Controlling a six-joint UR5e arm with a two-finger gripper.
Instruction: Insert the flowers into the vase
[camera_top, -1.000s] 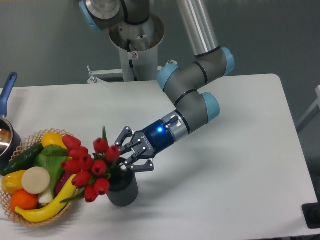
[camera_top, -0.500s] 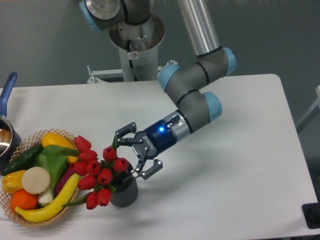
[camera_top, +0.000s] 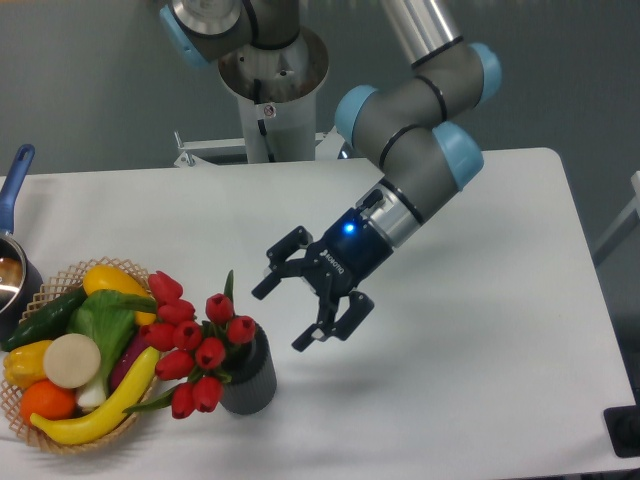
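The flowers (camera_top: 195, 340), a bunch of red tulip buds with green leaves, sit with their stems in the vase (camera_top: 250, 378), a small dark grey ribbed cylinder near the table's front. The buds lean out to the left, over the basket's edge. My gripper (camera_top: 296, 306) is open and empty. It hangs in the air up and to the right of the vase, apart from the flowers.
A wicker basket (camera_top: 60, 440) with vegetables and fruit stands at the front left, touching the flowers' left side. A pot with a blue handle (camera_top: 14, 192) is at the left edge. The robot base (camera_top: 270, 90) stands at the back.
My gripper has opened wide, let go of the flowers and moved up and to the right. The flowers stay in the vase, leaning left.
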